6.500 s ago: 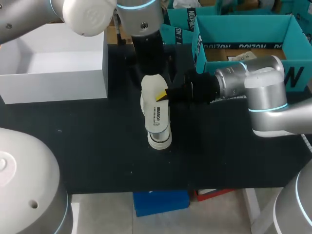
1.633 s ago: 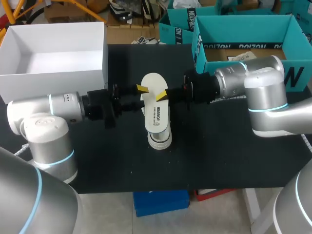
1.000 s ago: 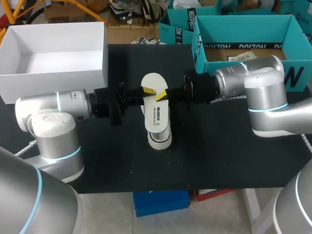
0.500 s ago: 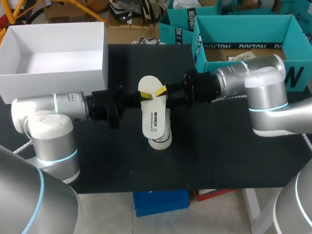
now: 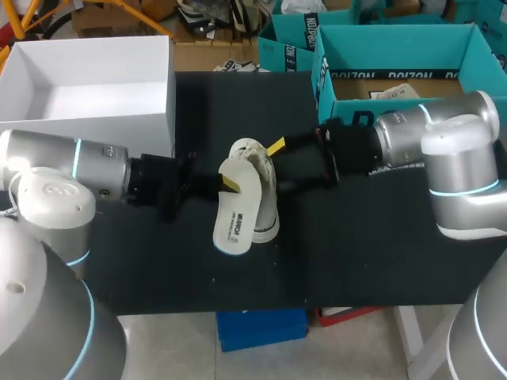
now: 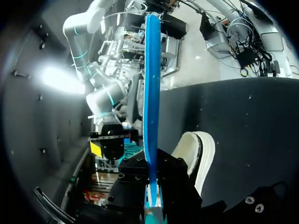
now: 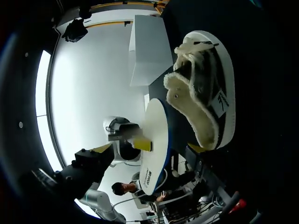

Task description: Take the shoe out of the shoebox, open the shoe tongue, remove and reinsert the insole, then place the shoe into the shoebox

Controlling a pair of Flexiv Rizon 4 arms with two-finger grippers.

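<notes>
Insole (image 5: 236, 215), one, clamped in left end effector (image 5: 229, 184); one shoe (image 5: 268, 207) near released right end effector (image 5: 280, 167)

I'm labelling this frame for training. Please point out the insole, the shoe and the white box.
White flat insole (image 5: 236, 212): head view, middle of its printed top face.
White fleece-lined shoe (image 7: 198, 109): right wrist view, fleece collar.
White open box (image 5: 87, 138): head view, front wall.

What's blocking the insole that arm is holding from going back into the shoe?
Nothing visible. The left jaws are shut on the insole, which hangs right beside the shoe. The right jaws stand open at the shoe's other side, not between the two.
</notes>
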